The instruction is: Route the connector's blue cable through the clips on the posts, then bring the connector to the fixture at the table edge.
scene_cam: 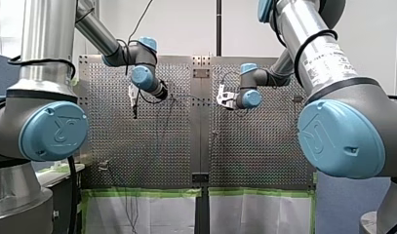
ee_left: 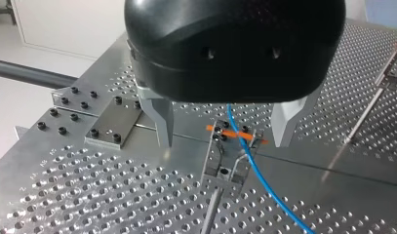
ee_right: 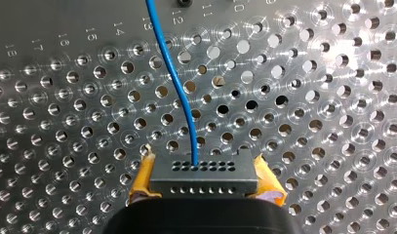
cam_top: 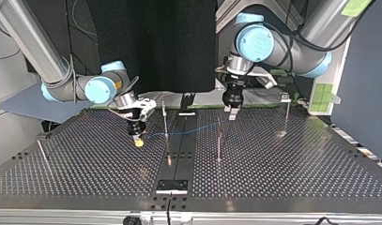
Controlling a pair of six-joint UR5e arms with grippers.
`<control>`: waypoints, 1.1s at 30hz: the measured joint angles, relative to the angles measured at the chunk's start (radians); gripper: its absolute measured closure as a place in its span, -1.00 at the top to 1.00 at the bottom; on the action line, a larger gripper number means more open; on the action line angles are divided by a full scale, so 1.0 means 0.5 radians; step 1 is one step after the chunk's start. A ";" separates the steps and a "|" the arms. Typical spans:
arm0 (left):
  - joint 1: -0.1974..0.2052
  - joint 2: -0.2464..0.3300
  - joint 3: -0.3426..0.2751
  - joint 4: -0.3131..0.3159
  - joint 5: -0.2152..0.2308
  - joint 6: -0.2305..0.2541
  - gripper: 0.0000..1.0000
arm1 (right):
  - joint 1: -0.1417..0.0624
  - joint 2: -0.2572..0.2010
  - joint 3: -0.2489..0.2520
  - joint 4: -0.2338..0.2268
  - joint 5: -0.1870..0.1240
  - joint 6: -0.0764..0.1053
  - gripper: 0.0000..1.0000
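Connector (ee_right: 203, 176) looks light and rigid, pinched in my right gripper's (cam_top: 138, 139) fingers, well apart from the clip (ee_left: 228, 163). The blue cable (ee_right: 172, 73) seems thin and floppy. I'd grab it just beside the clip, which my left gripper's (ee_left: 224, 141) released fingers straddle.

The front camera is looking from behind and above my left arm (scene_cam: 49, 126) and my right arm (scene_cam: 342, 136), which are filling its lower corners, over the perforated table (scene_cam: 264, 146); the top camera is facing back across that table from about work height. Each wrist camera is peering close along its own fingers, my left gripper (ee_left: 224, 141) and my right gripper (ee_right: 206, 181), both sharing the blue cable (ee_right: 179, 87) with the top view.
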 joint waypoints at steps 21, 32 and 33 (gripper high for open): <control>-0.010 0.000 -0.015 0.066 -0.050 0.028 1.00 | -0.006 0.000 0.000 -0.008 0.000 0.002 -1.00; -0.025 0.000 -0.015 0.073 0.030 0.027 1.00 | -0.001 0.001 0.000 -0.009 0.000 0.001 -1.00; -0.027 0.000 -0.015 0.068 0.029 0.024 1.00 | -0.001 0.000 0.000 -0.008 0.000 0.001 -1.00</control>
